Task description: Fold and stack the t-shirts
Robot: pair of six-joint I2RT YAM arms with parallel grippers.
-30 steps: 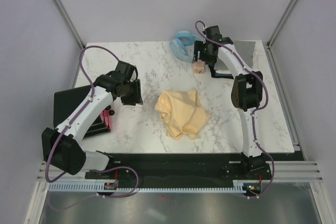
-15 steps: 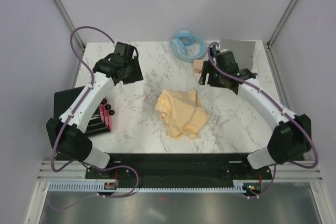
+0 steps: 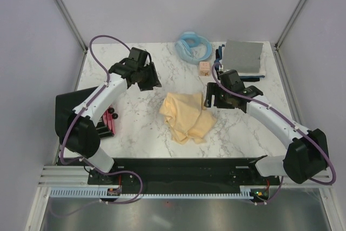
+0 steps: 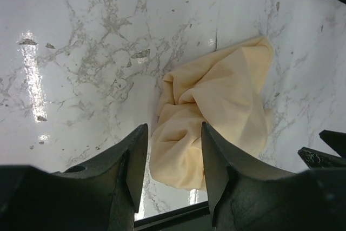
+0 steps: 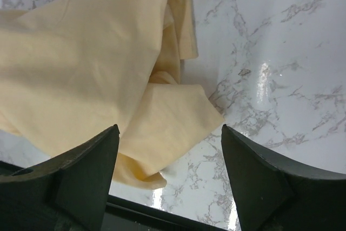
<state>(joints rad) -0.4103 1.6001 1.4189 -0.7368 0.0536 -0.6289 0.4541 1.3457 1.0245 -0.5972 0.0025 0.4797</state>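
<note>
**YELLOW T-SHIRT: POSITION AND JAW STATE**

Top view: crumpled yellow t-shirt (image 3: 187,117) at centre of table (image 3: 141,125), long axis far-left to near-right, between left gripper (image 3: 150,80) and right gripper (image 3: 213,97).
Left wrist: jaws partly apart, empty, above t-shirt.
Right wrist: jaws wide, empty, above t-shirt edge.

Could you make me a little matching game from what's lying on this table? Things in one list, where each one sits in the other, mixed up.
1 yellow shirt
2 grey shirt
3 blue ring
4 black box

A far edge, near the middle
B crumpled, centre
C left edge
D flat, far right corner

Pairs: 1-B, 2-D, 3-A, 4-C
</note>
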